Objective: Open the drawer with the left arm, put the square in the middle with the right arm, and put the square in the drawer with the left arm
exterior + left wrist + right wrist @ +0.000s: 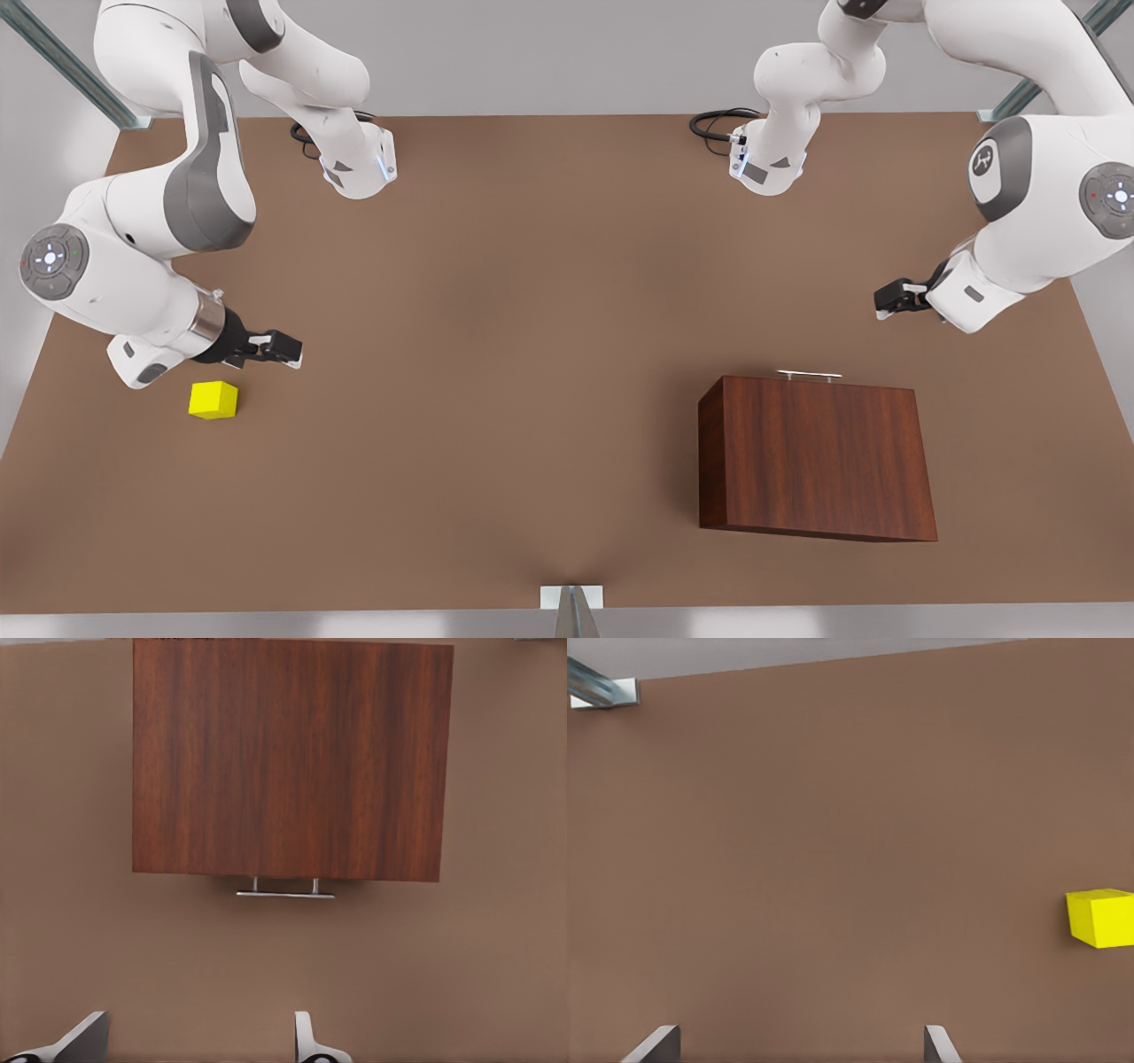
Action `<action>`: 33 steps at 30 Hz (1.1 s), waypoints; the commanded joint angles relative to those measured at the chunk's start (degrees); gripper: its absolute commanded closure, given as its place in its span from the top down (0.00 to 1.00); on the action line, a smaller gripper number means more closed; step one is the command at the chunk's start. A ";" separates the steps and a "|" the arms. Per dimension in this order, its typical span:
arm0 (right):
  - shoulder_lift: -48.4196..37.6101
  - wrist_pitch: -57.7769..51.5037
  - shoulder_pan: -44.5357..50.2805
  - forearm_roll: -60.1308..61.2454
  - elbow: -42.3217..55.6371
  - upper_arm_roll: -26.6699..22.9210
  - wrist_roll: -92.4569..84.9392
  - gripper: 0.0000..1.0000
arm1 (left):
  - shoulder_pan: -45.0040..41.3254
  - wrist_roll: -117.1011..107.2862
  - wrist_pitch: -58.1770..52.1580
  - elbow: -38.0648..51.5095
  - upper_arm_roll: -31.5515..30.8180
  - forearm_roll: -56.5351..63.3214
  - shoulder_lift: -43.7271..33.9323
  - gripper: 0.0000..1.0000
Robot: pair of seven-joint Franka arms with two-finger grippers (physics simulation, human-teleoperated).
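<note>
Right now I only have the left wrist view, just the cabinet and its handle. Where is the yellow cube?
Observer: The cube sits on the table at the front view's left, far from the cabinet.
Operator: Is the right gripper holding it?
Observer: No. The right gripper is open beside the cube, not touching it.
Operator: And my left gripper?
Observer: The left gripper is open, off to the front view's right of the handle, apart from it.

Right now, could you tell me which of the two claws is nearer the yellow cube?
The right claw, at the front view's left, just beside the cube; the left claw hovers near the wooden cabinet.
</note>
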 commanded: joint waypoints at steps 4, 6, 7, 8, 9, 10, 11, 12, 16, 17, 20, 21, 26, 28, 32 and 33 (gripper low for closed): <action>-0.13 0.00 -0.17 -0.57 1.96 -0.08 0.70 1.00 | 0.10 -7.34 -4.56 -9.75 0.28 -0.10 -3.52 1.00; 0.04 1.06 -0.44 -0.39 2.40 -0.61 0.88 1.00 | -0.08 -47.69 10.81 -24.07 0.46 -1.94 -6.86 1.00; 0.04 1.32 -0.61 -0.30 2.48 -0.61 0.26 1.00 | -0.08 -54.38 17.14 -29.26 0.46 -2.03 -8.35 1.00; -0.05 1.76 -0.44 -0.30 2.49 -0.87 0.35 1.00 | -0.08 -61.68 23.73 -33.66 1.68 -1.86 -9.23 1.00; 0.22 3.34 -0.61 0.14 2.40 -0.96 0.00 1.00 | -0.08 -66.69 28.48 -36.92 1.86 -1.77 -9.76 1.00; 0.13 2.64 -0.87 -0.13 2.40 -0.87 0.09 1.00 | 0.01 -67.05 30.42 -38.85 1.95 -1.68 -10.29 1.00; 0.13 2.55 -0.88 -0.04 2.40 -0.87 0.09 1.00 | -0.08 -67.05 33.23 -40.87 1.86 -1.51 -10.64 1.00; 0.22 2.55 -0.88 -0.04 2.31 -0.87 0.00 1.00 | 0.01 -67.05 36.66 -43.94 1.95 -1.42 -11.34 1.00; 0.83 2.46 -0.96 -0.30 1.35 -0.96 0.09 1.00 | -0.08 -70.03 52.65 -52.56 2.74 -1.33 -11.52 1.00; 0.83 2.55 -1.14 -0.48 0.73 -0.96 0.00 1.00 | -0.08 -72.22 53.80 -52.83 2.66 -1.33 -11.34 1.00; 1.01 3.52 -3.07 -0.65 -4.46 -1.05 -2.37 1.00 | -0.16 -77.42 57.23 -54.50 2.65 -1.42 -11.08 1.00; 1.01 4.92 -3.77 -0.65 -6.83 -1.05 -2.37 1.00 | -0.16 -78.39 57.23 -54.50 2.57 -1.42 -10.99 1.00; 1.01 13.54 -8.17 -1.53 -18.87 -1.40 -4.66 1.00 | -0.69 -78.92 61.62 -55.99 2.48 -1.51 -9.85 1.00; 2.68 14.41 -9.92 -4.61 -20.71 -1.49 -4.57 1.00 | -0.69 -78.92 64.17 -56.87 2.57 -1.51 -8.97 1.00; 5.05 18.02 -17.22 -4.70 -27.49 -1.49 -4.75 1.00 | -0.69 -78.92 69.54 -57.31 2.57 -1.51 -6.86 1.00; 6.28 18.89 -18.27 -6.98 -27.75 -1.49 -4.75 1.00 | -0.69 -78.92 69.62 -57.31 2.57 -1.51 -6.77 1.00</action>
